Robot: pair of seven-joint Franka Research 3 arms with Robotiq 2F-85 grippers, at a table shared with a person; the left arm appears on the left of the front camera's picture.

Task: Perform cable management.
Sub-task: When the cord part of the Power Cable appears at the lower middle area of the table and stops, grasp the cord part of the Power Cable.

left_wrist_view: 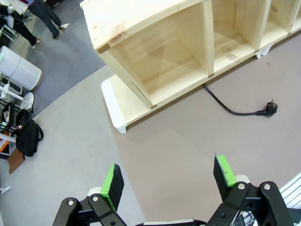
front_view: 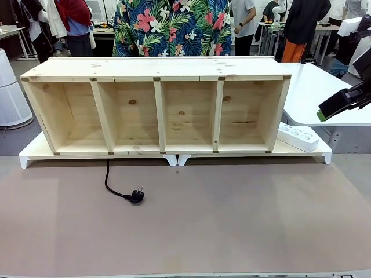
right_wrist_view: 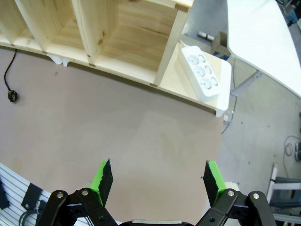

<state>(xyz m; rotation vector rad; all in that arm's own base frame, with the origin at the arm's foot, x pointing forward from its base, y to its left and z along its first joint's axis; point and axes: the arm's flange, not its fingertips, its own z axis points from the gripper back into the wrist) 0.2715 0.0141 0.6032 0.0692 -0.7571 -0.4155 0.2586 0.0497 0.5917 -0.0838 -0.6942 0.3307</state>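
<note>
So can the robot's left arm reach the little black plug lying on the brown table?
Probably yes. The thin black power cord's small plug lies in the open on the brown tabletop, in front of the pale wooden shelf, and the left arm's green-padded fingers are open with nothing between.

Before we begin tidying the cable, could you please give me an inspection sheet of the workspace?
Surface: flat brown-grey table mat, smooth.
Job's things: thin black power cord with an angled plug, lying loose on the mat.
Clutter: nothing seen.
Grippers: left gripper open, holding nothing; right gripper open, holding nothing.
Cables: the cord comes out from under the pale wooden four-compartment shelf; its plug lies free, far from the white multi-socket power strip at the shelf's right end.
Surroundings: person in a floral shirt behind the shelf; white table to the right.
</note>
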